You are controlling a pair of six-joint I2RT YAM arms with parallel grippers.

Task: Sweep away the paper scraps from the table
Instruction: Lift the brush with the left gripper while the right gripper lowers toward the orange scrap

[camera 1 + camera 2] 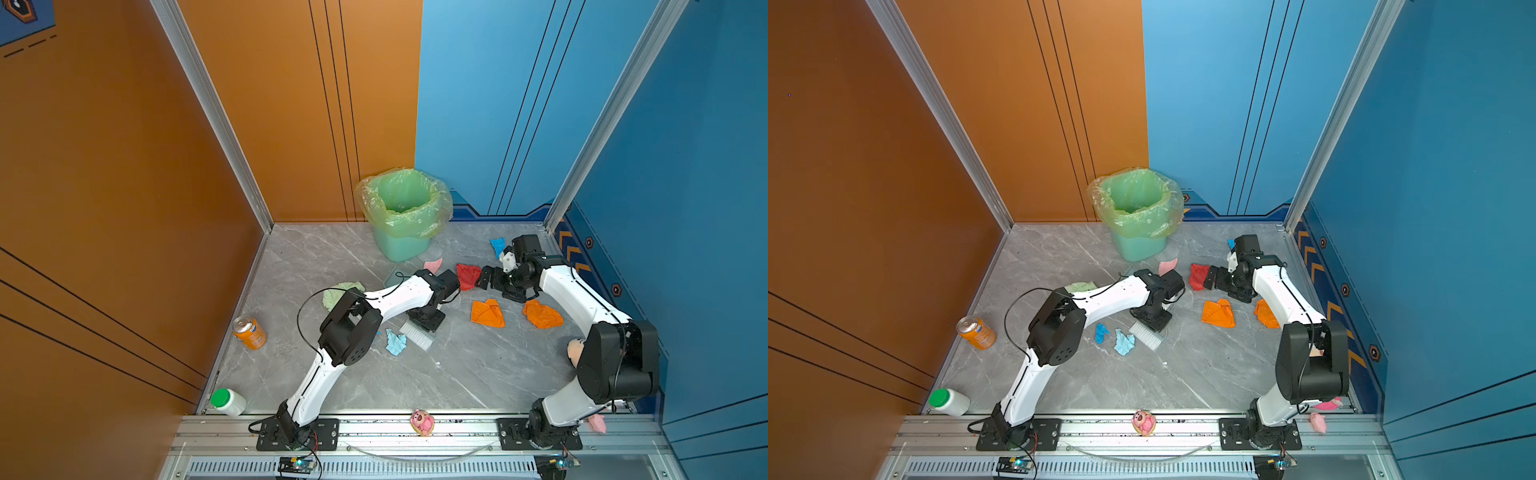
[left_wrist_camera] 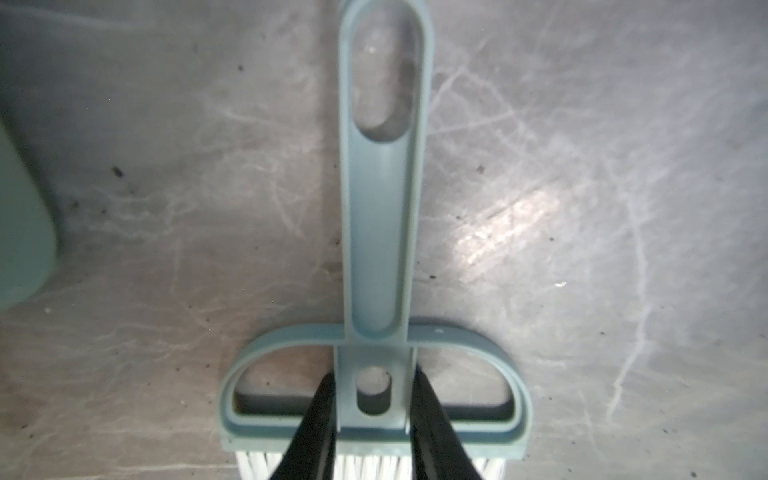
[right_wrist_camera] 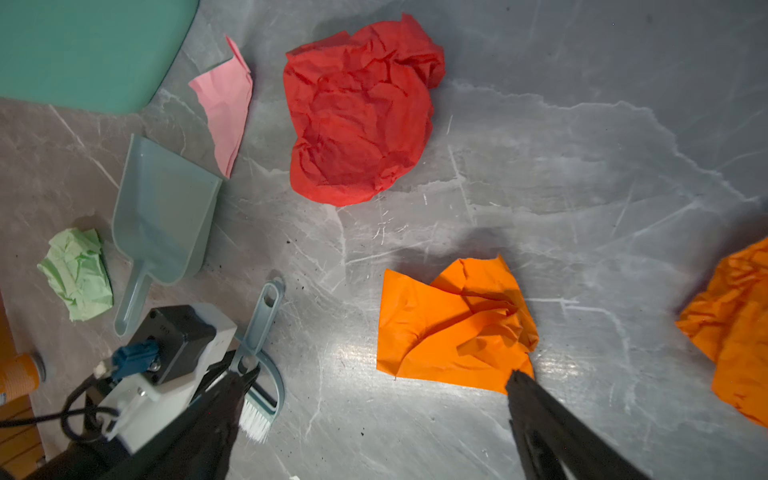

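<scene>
Step in hand: tool pickup, sweeping not begun. The left gripper (image 2: 374, 386) is closed tight on the neck of the brush (image 2: 380, 208), jaws pinching either side just above the bristle block. The bristles are down at the table (image 3: 582, 166) and the handle sticks out ahead of the hand. The left arm has its elbow raised and its wrist pitched down, with the fingers pointing at the surface. The right gripper (image 3: 381, 376) is spread wide and holds nothing. That arm reaches forward and inward, hand low over the table. The paper scraps are all loose on the table. An orange scrap (image 3: 453, 328) lies on the table below the open right jaws, not touched by them. The red scrap (image 3: 357, 112) lies ahead of that hand and a second orange scrap (image 3: 731, 328) off to its side. A light blue scrap (image 1: 395, 341) lies just beside the bristles. The dustpan (image 3: 166, 208) is untouched, near the brush handle tip, between a pink scrap (image 3: 226, 108) and a light green scrap (image 3: 77, 274). Next move, likely: the right hand goes to the red and orange scraps and the left drags the bristles through the scraps, keeping the brush from twisting in the pinch.
</scene>
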